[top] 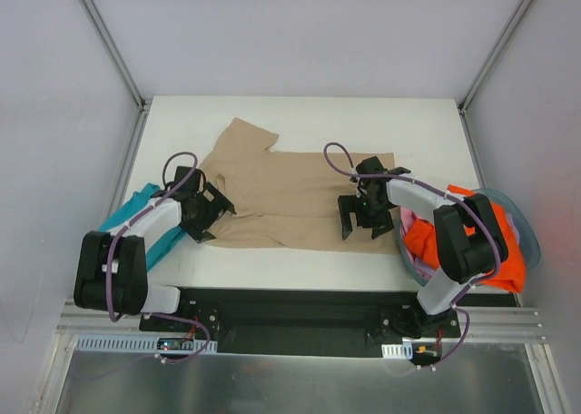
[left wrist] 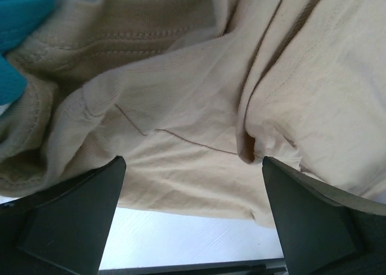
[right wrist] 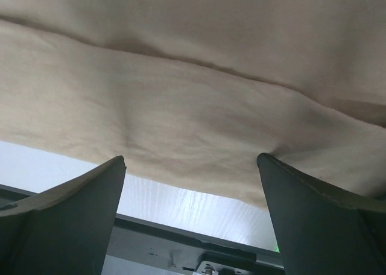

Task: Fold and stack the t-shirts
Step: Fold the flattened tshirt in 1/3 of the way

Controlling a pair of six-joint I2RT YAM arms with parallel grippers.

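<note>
A large tan t-shirt [top: 281, 192] lies spread across the middle of the white table, one sleeve pointing to the far side. A teal t-shirt [top: 136, 216] lies at the left, partly under the left arm. My left gripper [top: 207, 216] stands open at the tan shirt's near left corner; in the left wrist view its jaws [left wrist: 193, 166] straddle the tan hem [left wrist: 193, 106], with teal cloth [left wrist: 18, 22] at the top left. My right gripper [top: 368, 216] stands open over the near right hem; the tan cloth [right wrist: 193, 94] fills the right wrist view beyond the jaws [right wrist: 190, 163]. Neither gripper holds anything.
A round blue-grey basket [top: 533, 241] at the right edge holds an orange t-shirt [top: 472, 251] and a pink one [top: 413, 223]. The right arm reaches past it. A black rail [top: 300, 305] runs along the table's near edge. Grey walls enclose the table.
</note>
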